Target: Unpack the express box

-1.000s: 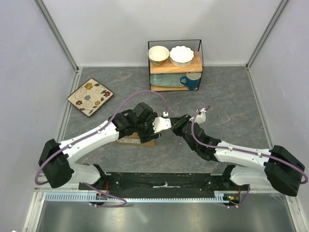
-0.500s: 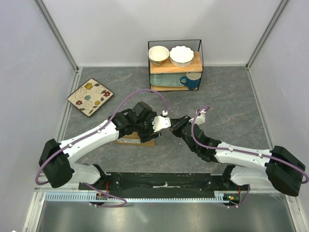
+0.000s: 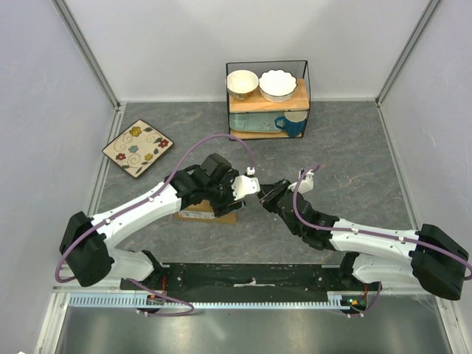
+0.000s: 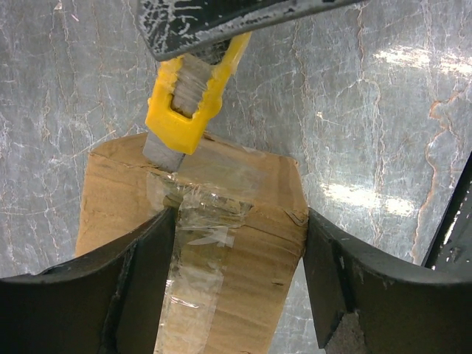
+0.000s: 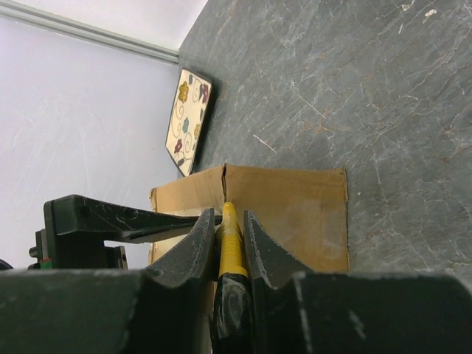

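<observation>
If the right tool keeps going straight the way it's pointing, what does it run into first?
Probably the cardboard box. The right tool is shut on the yellow knife, whose tip points at the box's taped top seam, so the knife would likely meet it first.

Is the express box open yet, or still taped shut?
Only partly open: clear tape is partly cut along the express box seam, with the yellow knife tip at its end.

Left end effector (image 4: 236,287) spread wide; right end effector (image 5: 225,243) clamped (arms converge mid-table)
</observation>
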Controlling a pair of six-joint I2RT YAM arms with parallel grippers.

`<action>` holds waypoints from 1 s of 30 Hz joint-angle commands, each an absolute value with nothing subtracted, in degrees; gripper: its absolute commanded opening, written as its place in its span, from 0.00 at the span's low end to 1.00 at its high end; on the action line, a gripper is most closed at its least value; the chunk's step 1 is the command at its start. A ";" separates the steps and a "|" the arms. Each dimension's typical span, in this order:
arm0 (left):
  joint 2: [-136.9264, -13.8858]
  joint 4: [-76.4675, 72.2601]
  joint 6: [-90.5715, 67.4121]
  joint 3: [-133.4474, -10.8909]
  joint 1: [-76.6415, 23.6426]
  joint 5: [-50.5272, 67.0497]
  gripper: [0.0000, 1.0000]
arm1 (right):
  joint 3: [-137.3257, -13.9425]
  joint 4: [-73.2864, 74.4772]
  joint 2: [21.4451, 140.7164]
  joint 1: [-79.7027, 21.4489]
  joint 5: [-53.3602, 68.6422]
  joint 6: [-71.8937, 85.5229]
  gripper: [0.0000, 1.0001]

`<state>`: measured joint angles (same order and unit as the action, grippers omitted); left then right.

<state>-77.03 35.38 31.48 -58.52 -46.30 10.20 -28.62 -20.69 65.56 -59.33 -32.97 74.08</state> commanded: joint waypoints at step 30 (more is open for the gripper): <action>-80.25 37.18 27.95 -58.10 -43.68 6.59 0.70 | -23.73 -15.12 57.22 -64.25 -12.83 75.50 0.00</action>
<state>-77.52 35.48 30.26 -59.35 -45.54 10.68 -23.27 -17.37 57.17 -61.98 -25.17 76.64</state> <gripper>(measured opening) 0.708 0.232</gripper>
